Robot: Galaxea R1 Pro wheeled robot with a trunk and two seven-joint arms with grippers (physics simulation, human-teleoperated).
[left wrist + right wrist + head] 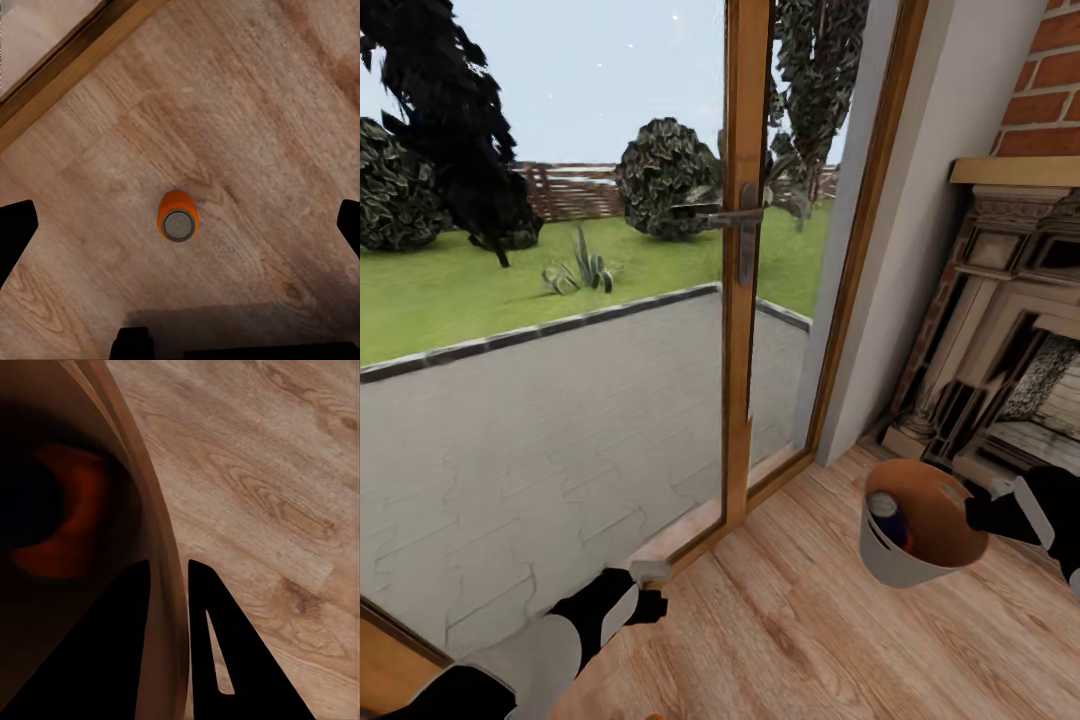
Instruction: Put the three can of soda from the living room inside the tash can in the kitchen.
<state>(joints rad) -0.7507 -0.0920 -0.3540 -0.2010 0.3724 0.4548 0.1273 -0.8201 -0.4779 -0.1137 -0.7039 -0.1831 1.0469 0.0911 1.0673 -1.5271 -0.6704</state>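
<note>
The tash can, a dark blue can and an orange-red can inside, is pinched at its rim by the right gripper. An orange can stands on the plank floor near the door frame, below the spread left gripper. It may be toppled if approached off-centre.

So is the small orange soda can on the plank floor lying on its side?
No, the orange soda can stands upright, grey top facing the left wrist camera.

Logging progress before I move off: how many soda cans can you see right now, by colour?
Orange can, upright on the plank floor: 1
Dark blue can, inside the bin the right gripper's jaws pinch by its rim: 1
Orange-red can, beside the dark blue one in the bin: 1
Total: 3
</note>
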